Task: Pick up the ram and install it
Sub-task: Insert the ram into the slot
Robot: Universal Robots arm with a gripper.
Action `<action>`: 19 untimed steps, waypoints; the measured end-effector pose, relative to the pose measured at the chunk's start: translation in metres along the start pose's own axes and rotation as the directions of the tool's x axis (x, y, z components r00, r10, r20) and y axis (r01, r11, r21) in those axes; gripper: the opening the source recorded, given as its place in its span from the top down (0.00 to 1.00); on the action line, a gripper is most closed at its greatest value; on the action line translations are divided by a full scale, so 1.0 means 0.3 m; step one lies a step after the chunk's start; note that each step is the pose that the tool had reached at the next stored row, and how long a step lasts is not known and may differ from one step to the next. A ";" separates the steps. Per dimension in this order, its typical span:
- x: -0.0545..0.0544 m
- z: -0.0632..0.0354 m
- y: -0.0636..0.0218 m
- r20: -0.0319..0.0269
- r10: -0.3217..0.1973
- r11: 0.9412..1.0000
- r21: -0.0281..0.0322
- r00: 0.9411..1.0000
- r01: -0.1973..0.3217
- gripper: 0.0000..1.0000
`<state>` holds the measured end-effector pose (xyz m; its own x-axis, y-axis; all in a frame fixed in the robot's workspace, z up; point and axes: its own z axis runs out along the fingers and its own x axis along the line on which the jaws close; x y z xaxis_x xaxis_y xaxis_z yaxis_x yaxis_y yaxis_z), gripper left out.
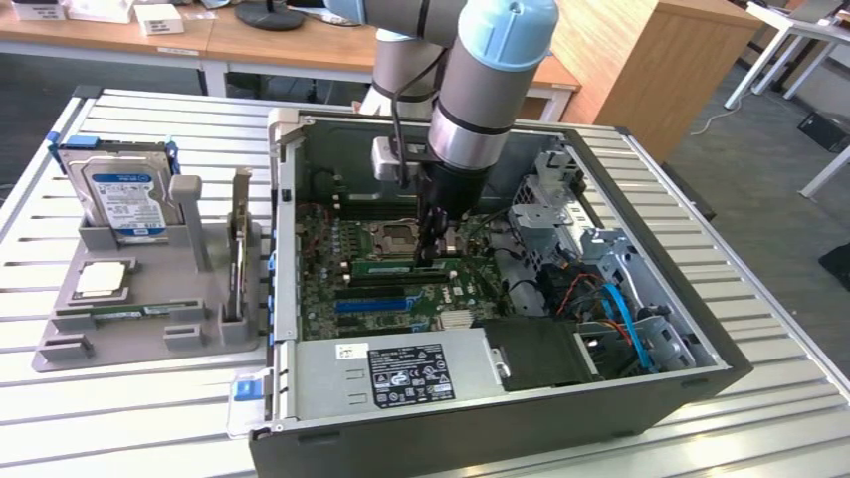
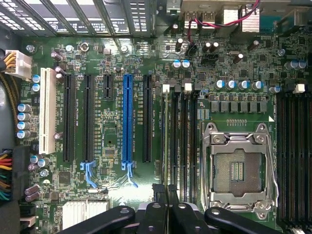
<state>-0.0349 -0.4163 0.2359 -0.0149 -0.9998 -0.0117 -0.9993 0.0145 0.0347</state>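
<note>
A green ram stick [image 1: 396,267] stands on edge in a memory slot of the motherboard [image 1: 385,299] inside the open computer case. My gripper [image 1: 433,255] reaches straight down onto the end of that stick nearer the exterior view's right. In the wrist view its dark fingers [image 2: 160,204] are pressed together, in line with the row of black memory slots [image 2: 180,141] beside the empty processor socket [image 2: 239,170]. Whether the fingertips touch the stick is hidden by the arm. A second, alike ram [image 1: 122,314] stands on edge in the grey tray [image 1: 80,349].
The tray at the exterior view's left also holds a blue-labelled hard drive [image 1: 126,194], an upright expansion card [image 1: 239,254] and a processor chip [image 1: 102,280]. Case walls [image 1: 286,199], a drive cage [image 1: 558,199], cables [image 1: 624,319] and the power supply [image 1: 412,373] surround the gripper.
</note>
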 end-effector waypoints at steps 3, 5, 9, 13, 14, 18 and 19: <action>0.000 0.003 0.000 0.000 0.000 1.000 0.000 1.000 0.000 0.88; 0.000 0.003 0.000 0.000 0.000 1.000 0.000 1.000 0.000 0.88; 0.000 0.004 0.000 0.000 0.000 1.000 0.000 1.000 0.000 0.88; -0.004 0.004 0.001 0.000 0.000 1.000 0.000 1.000 0.000 0.88; -0.004 0.004 0.001 0.000 0.000 1.000 0.000 1.000 0.000 0.88; -0.004 0.004 0.001 0.000 0.000 1.000 0.000 1.000 0.000 0.88; -0.004 0.004 0.001 0.000 0.000 1.000 0.000 1.000 0.000 0.88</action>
<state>-0.0354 -0.4150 0.2346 -0.0151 -0.9998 -0.0117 -0.9993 0.0147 0.0347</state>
